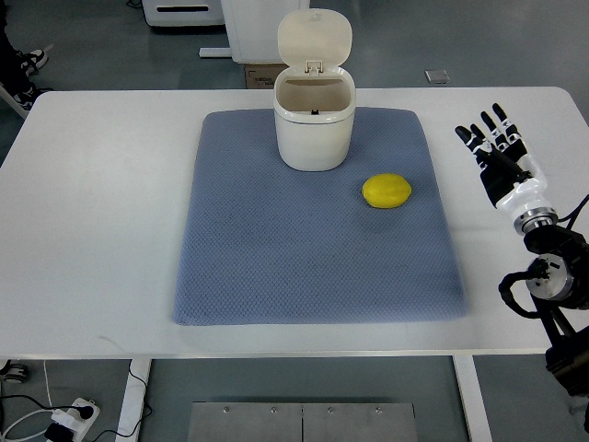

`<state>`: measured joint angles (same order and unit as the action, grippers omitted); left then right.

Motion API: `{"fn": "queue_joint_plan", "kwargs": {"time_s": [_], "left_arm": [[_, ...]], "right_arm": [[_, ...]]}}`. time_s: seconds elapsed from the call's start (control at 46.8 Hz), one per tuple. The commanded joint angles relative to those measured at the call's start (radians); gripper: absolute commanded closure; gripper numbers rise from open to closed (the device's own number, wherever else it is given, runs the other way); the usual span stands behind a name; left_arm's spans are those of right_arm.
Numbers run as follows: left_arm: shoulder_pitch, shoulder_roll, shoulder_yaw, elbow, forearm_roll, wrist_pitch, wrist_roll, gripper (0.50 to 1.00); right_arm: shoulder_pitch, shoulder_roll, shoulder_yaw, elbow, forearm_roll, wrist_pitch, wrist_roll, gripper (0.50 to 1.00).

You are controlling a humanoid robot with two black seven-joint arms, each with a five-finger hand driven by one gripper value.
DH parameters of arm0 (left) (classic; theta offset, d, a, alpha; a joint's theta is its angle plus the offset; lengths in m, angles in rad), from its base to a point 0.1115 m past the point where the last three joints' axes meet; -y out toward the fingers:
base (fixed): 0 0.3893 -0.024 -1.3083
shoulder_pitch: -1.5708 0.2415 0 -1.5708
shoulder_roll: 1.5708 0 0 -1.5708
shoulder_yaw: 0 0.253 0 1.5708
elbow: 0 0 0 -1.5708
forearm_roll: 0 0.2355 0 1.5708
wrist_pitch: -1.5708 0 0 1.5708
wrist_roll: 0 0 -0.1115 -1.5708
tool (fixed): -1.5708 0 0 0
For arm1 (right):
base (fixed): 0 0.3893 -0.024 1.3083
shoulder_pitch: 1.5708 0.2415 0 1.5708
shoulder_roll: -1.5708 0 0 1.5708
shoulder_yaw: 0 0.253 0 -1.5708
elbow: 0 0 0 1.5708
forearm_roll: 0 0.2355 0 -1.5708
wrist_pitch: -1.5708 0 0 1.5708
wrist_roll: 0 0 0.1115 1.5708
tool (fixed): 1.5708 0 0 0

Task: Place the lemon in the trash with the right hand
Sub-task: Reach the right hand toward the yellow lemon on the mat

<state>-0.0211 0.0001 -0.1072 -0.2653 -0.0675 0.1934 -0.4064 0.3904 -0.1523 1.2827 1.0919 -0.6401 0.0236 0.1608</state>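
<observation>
A yellow lemon lies on the blue-grey mat, to the right of and slightly nearer than the trash bin. The small cream trash bin stands at the mat's far middle with its lid flipped up and its mouth open. My right hand hovers over the bare table at the right, well right of the lemon, fingers spread and holding nothing. Its arm comes in from the lower right edge. The left arm does not show.
The white table extends past the mat on all sides. Beyond the far edge stand white furniture bases and a cardboard box. A person's shoe shows at the far left. Cables and a power strip lie on the floor below.
</observation>
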Motion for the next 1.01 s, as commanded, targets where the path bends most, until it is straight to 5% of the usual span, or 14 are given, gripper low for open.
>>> {"fn": "queue_joint_plan", "kwargs": {"time_s": [0.0, 0.663, 0.984], "left_arm": [[0.0, 0.0, 0.0, 0.0, 0.0, 0.0, 0.0, 0.5], [0.0, 0.0, 0.0, 0.0, 0.0, 0.0, 0.0, 0.5], [0.0, 0.0, 0.0, 0.0, 0.0, 0.0, 0.0, 0.5]], "right_arm": [[0.01, -0.035, -0.065, -0.003, -0.023, -0.004, 0.025, 0.505], [0.048, -0.041, -0.256, -0.029, -0.32, -0.011, 0.043, 0.505], [0.126, -0.038, -0.304, -0.122, -0.375, -0.017, 0.055, 0.509]]}}
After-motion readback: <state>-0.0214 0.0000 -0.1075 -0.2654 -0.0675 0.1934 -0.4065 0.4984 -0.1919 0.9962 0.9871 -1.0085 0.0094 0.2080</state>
